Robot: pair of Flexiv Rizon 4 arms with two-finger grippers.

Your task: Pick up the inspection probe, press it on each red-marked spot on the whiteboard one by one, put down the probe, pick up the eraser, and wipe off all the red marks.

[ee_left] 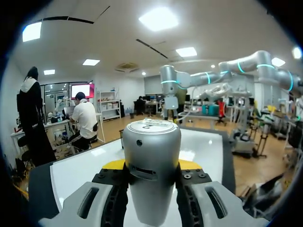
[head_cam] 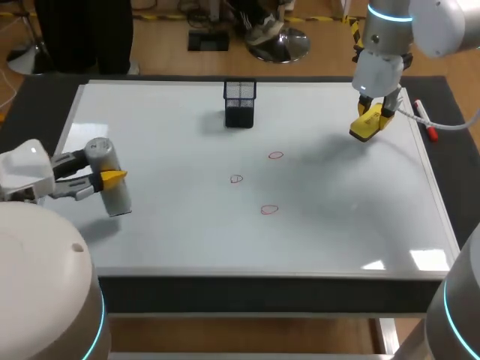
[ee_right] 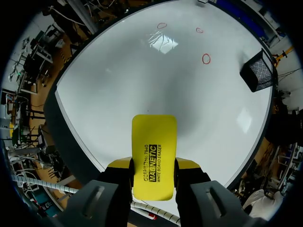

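Between the fingers of the right gripper, the eraser sits clamped; the left gripper clamps the probe; uneven wiping pressure may twist the eraser loose.

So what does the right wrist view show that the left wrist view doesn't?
Only the right wrist view: the eraser clamped in the right gripper, and the three red marks ahead of it. Only the left wrist view: the probe clamped in the left gripper. Both: the whiteboard.
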